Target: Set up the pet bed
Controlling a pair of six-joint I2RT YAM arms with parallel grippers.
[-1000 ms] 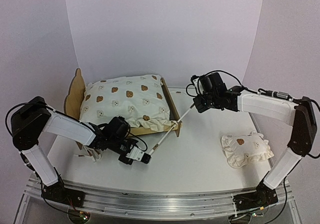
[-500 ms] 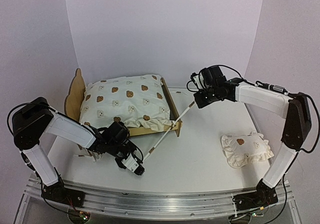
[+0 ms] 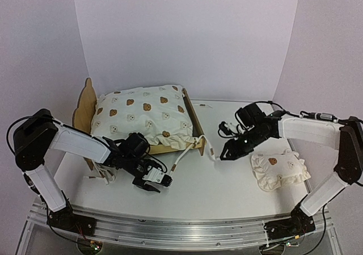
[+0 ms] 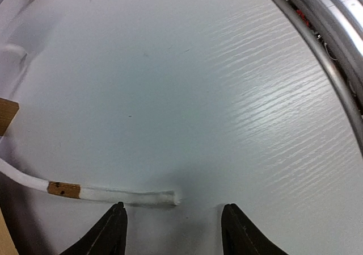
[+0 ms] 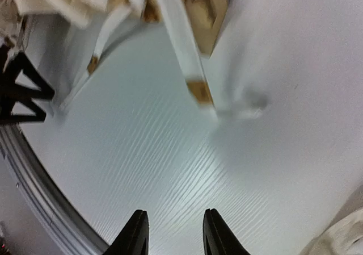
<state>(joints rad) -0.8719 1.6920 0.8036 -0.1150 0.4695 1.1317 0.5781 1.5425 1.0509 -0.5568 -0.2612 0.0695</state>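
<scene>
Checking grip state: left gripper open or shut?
Open: left gripper fingers stand apart, empty; the cushion tie lies loose on the table ahead of them.

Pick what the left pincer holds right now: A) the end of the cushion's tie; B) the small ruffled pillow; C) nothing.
C: the left pincer stands open over the table, and the end of the tie lies just ahead of its fingertips, not between them.

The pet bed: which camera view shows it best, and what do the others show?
Top external: the pet bed shows from headboard to footboard. The left wrist view catches only a wooden corner; the right wrist view, one blurred corner post.
</scene>
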